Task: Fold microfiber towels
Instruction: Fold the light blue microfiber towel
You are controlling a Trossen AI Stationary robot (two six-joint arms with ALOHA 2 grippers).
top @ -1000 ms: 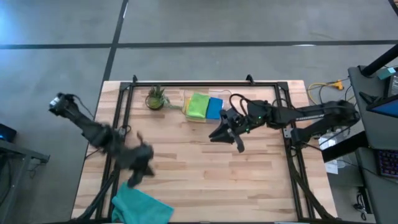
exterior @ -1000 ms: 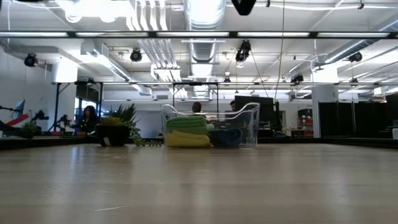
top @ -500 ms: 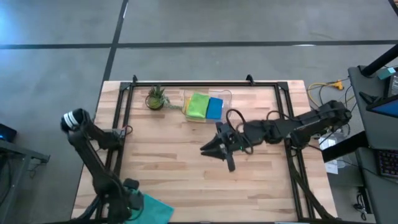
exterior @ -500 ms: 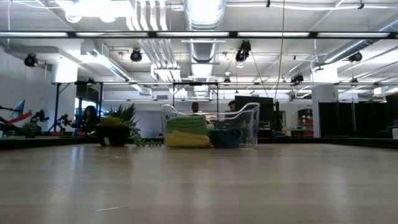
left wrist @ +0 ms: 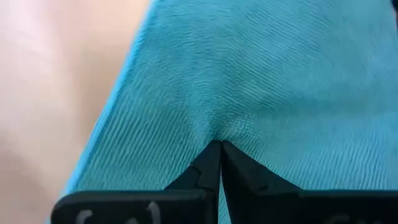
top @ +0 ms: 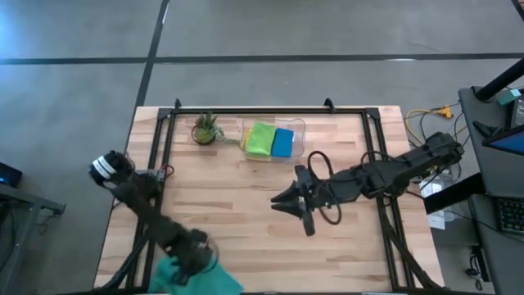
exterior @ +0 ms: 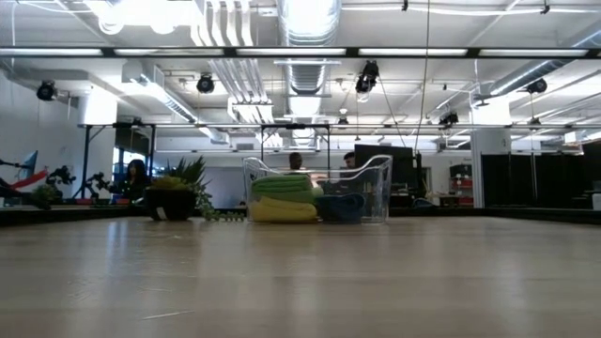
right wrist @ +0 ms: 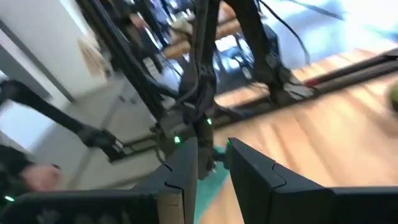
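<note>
left gripper (top: 195, 260) has swung down to table's (top: 246, 238) near edge | now pinched shut on teal towel (top: 201, 279) there | right gripper (top: 288, 203) mid-table, fingers slightly apart, empty | lime green towel (top: 260, 139), blue towel (top: 282, 142) in bin (top: 300, 126)

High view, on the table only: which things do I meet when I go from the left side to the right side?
Teal towel with the left gripper on it → potted plant → lime green towel → blue towel, both in the clear bin → right gripper.
</note>
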